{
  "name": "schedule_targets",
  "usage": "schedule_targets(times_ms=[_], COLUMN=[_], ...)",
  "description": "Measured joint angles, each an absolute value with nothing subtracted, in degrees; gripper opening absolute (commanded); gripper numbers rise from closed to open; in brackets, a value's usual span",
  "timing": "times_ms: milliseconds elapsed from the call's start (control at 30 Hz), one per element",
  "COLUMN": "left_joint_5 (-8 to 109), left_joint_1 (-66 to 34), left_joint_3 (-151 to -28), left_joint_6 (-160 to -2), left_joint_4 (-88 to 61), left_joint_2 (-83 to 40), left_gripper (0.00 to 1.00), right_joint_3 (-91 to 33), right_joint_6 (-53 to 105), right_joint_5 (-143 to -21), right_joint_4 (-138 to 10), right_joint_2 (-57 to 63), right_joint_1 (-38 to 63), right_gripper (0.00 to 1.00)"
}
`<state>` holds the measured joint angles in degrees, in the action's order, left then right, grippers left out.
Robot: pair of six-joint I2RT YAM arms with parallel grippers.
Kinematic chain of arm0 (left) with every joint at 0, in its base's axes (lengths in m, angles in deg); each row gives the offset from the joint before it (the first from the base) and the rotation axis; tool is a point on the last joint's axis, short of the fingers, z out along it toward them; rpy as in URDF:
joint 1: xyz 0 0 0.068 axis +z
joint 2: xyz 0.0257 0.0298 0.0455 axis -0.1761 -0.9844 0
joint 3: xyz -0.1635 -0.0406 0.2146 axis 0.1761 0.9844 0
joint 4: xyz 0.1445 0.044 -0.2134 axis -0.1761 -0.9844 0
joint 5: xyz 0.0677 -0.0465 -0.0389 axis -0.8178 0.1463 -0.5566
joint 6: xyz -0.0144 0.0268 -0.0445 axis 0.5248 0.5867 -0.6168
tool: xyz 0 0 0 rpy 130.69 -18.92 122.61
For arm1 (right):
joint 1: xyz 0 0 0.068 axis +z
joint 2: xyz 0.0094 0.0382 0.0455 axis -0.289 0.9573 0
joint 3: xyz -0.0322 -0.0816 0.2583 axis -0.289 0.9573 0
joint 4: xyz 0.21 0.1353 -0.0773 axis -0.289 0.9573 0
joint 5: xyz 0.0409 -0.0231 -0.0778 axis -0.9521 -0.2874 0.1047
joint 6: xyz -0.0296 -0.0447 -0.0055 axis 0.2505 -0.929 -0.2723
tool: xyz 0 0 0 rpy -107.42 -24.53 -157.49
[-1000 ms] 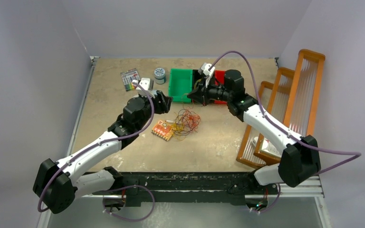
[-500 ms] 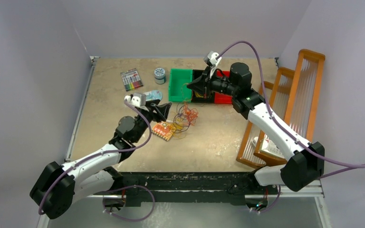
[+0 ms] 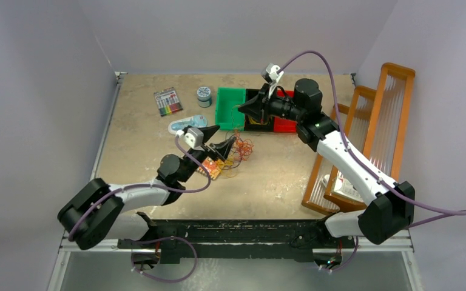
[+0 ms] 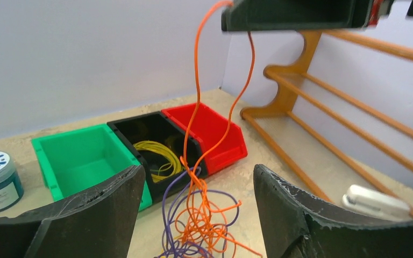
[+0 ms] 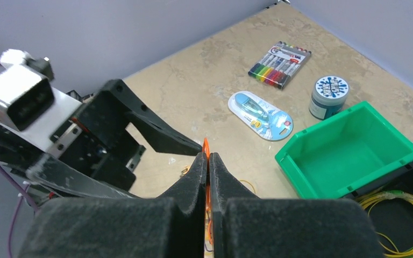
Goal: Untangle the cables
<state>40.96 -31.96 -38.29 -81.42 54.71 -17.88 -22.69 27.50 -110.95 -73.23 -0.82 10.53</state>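
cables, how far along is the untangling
Done: a yellow cable lies coiled in the black bin. In hand: the right pincer is shut on an orange cable rising from the tangle; the left pincer is open at it. Left: the orange and purple tangle on the table.

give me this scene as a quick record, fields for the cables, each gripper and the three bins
tangle: orange and purple loops lying on the table
right gripper: fingers shut on one orange cable, held up above the tangle
left gripper: fingers open, one on either side of the tangle, gripping nothing
black bin: yellow cables coiled inside
green bin: no cables visible
red bin: no cables visible
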Motion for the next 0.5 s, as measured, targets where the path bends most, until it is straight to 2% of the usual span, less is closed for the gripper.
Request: schedule_targets(times_ms=[367, 500], left_joint_5=[42.55, 42.66], left_joint_1=[-32.31, -32.31], left_joint_3=[-43.25, -46.31], left_joint_6=[-78.04, -77.07], left_joint_4=[66.75, 68.98], left_joint_2=[-36.07, -39.46], left_gripper=[0.72, 0.58], right_joint_3=[-22.97, -23.34], right_joint_6=[27.63, 27.68], right_joint_5=[-113.9, -114.9], right_joint_4=[-73.19, -72.97], right_joint_2=[-0.82, -0.8], right_joint_1=[10.53, 10.53], right_gripper=[0.0, 0.0])
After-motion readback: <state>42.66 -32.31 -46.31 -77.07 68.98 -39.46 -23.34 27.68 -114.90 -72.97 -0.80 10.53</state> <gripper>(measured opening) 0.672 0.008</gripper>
